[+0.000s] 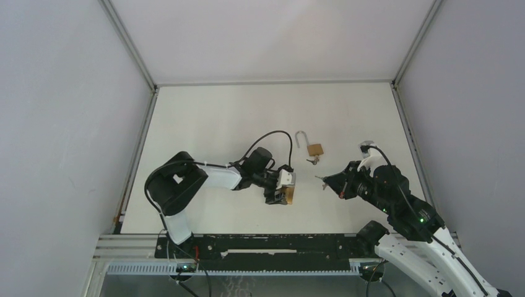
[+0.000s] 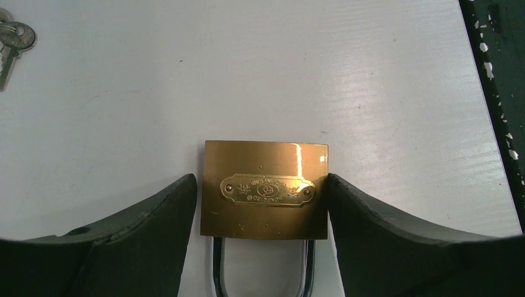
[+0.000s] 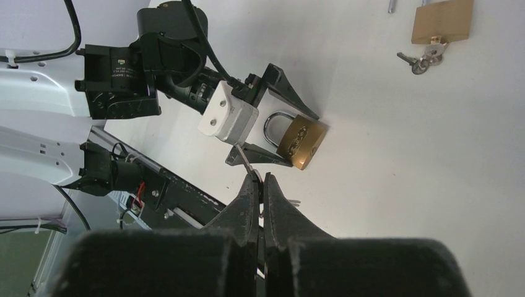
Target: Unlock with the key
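A brass padlock (image 2: pixel 266 189) lies flat on the white table, its steel shackle (image 2: pixel 216 272) pointing back toward my left wrist. My left gripper (image 2: pixel 262 185) straddles its body. The right finger (image 2: pixel 371 223) touches the brass edge, the left finger (image 2: pixel 161 223) stands a sliver off it, so the jaws are open. From above, this padlock (image 1: pixel 289 197) sits at the left gripper (image 1: pixel 282 195). My right gripper (image 3: pixel 260 179) is shut on a small silver key (image 3: pixel 243 159), whose blade sticks out past the tips toward the padlock (image 3: pixel 301 142). In the top view the right gripper (image 1: pixel 327 181) hovers to the padlock's right.
A second brass padlock (image 1: pixel 315 149) with its shackle swung open lies farther back, a bunch of keys (image 1: pixel 314 161) beside it. They also show in the right wrist view as padlock (image 3: pixel 442 21) and keys (image 3: pixel 424 59). The black base rail (image 1: pixel 278 244) runs along the near table edge.
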`<state>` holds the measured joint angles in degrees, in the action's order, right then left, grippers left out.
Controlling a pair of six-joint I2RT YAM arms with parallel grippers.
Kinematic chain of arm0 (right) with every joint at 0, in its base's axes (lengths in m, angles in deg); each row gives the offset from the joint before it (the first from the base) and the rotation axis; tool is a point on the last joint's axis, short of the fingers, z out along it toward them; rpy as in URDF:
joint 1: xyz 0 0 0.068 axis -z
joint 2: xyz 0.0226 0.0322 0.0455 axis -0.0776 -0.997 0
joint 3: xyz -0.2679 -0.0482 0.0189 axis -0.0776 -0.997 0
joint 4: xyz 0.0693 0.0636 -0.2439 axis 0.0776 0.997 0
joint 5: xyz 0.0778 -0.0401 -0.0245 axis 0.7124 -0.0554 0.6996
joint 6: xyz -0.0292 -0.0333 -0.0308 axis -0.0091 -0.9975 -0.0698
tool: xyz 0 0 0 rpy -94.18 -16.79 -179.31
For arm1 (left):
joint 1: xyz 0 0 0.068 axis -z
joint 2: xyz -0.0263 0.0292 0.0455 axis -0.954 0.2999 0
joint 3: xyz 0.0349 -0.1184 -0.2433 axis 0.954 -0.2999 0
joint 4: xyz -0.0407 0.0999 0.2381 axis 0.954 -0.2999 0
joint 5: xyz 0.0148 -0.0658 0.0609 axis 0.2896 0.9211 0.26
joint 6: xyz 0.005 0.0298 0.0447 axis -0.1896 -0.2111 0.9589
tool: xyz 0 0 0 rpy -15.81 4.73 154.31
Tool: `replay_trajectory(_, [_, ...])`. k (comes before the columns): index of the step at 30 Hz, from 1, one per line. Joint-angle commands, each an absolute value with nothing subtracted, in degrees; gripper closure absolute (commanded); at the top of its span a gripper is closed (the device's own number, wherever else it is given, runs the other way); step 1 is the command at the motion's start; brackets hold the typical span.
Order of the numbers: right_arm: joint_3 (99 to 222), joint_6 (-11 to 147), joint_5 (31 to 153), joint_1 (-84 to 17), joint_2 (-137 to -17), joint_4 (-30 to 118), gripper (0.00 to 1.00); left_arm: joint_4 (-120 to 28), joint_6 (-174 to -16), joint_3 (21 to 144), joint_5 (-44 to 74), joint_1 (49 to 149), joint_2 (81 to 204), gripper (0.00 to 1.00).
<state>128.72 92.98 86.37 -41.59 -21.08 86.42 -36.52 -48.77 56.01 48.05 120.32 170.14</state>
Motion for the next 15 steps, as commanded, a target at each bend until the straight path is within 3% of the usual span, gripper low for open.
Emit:
replay_trajectory(1, [129.03,93.44,86.55,-41.28,-21.25,83.35,1.0,-42.32,-47.43,56.59,45.92,120.45,172.67,0.23])
replay_trajectory(5, [129.03,93.42,86.46,-41.28,-21.16,83.4,1.0,-42.14,-47.63,56.72,45.62,120.45,173.06,0.39])
replay_trajectory(11, [129.03,93.59,86.41,-41.31,-20.74,83.47,1.0,-45.73,-47.07,59.44,47.64,120.45,173.17,0.9])
replay_trajectory(15, [129.03,93.88,86.25,-41.28,-19.84,83.97,1.0,-46.49,-47.46,59.86,48.11,120.51,170.55,1.0])
